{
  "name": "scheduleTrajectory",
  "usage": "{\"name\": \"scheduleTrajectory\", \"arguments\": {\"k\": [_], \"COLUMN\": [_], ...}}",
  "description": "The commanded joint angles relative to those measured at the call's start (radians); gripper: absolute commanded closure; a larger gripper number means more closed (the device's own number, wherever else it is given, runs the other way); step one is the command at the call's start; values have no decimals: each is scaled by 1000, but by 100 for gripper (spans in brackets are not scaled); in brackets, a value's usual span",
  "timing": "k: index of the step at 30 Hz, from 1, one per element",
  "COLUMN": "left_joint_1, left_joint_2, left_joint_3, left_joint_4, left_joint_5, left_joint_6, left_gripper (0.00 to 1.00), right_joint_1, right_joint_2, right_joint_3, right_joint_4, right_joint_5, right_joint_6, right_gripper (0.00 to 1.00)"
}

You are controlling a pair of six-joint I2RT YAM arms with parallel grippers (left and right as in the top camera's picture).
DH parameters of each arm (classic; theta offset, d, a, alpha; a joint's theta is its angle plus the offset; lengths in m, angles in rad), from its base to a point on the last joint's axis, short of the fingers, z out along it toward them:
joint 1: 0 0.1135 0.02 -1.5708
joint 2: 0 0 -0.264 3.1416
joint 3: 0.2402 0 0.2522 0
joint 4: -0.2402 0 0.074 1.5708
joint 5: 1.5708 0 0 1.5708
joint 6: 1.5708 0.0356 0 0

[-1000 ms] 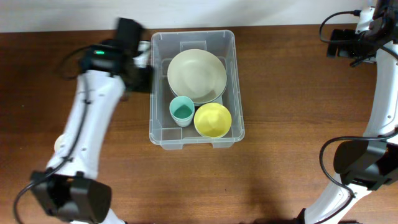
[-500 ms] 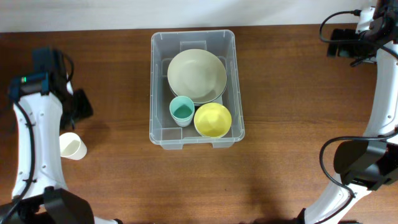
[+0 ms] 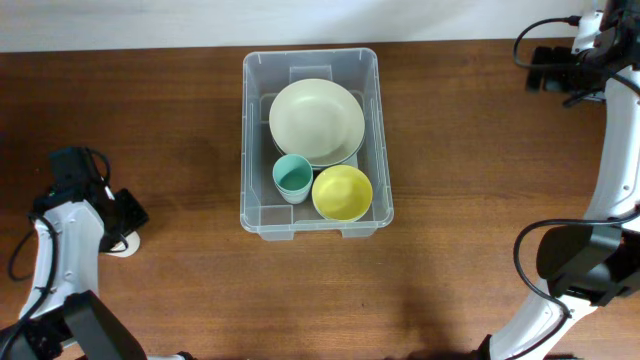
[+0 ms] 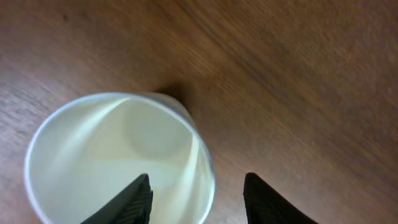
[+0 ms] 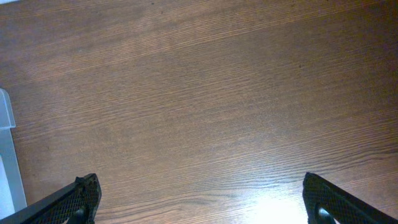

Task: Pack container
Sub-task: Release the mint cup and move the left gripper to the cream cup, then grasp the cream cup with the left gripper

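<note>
Straddling the rim of the white cup (image 4: 112, 155) with our left gripper (image 4: 196, 198), jaws apart.
Our right gripper (image 5: 199, 194) hangs wide open over the table (image 5: 205, 93); the container (image 3: 250, 130) sits mid-table, well apart from the white cup.

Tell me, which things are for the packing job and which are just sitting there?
For the job: container; plate, teal cup and yellow bowl inside it; white cup; left gripper astride its rim.
Just there: table; right gripper, open over bare wood.
</note>
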State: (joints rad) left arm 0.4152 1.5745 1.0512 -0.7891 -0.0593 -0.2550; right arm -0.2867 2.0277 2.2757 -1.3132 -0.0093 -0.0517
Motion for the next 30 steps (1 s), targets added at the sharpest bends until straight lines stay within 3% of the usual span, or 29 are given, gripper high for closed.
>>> {"name": "scheduleTrajectory", "arguments": {"k": [1, 10, 13, 17, 18, 25, 30], "left_joint_1": [4, 5, 5, 5, 5, -13, -174], "left_joint_2": [14, 105, 105, 101, 101, 100, 99], "left_joint_3": [-56, -61, -47, 19, 62, 291, 522], "left_joint_4": [47, 98, 103, 74, 49, -105, -237], "left_joint_5": [3, -43, -51, -96, -95, -71, 40], "left_joint_6": [-10, -10, -10, -10, -10, -10, -9], "left_gripper": [51, 52, 71, 87, 98, 99, 99], "right_joint_1": [-2, -2, -2, -2, -2, -2, -2], "right_joint_2": [-20, -20, -20, -20, -20, -20, -20], "right_joint_3": [8, 8, 8, 8, 8, 8, 8], "right_joint_4": [0, 0, 0, 0, 0, 0, 0], "right_joint_5": [-6, -6, -6, -6, -6, -6, -6], "right_joint_6": [8, 8, 8, 8, 8, 8, 8], "right_gripper": [1, 1, 1, 1, 1, 1, 1]}}
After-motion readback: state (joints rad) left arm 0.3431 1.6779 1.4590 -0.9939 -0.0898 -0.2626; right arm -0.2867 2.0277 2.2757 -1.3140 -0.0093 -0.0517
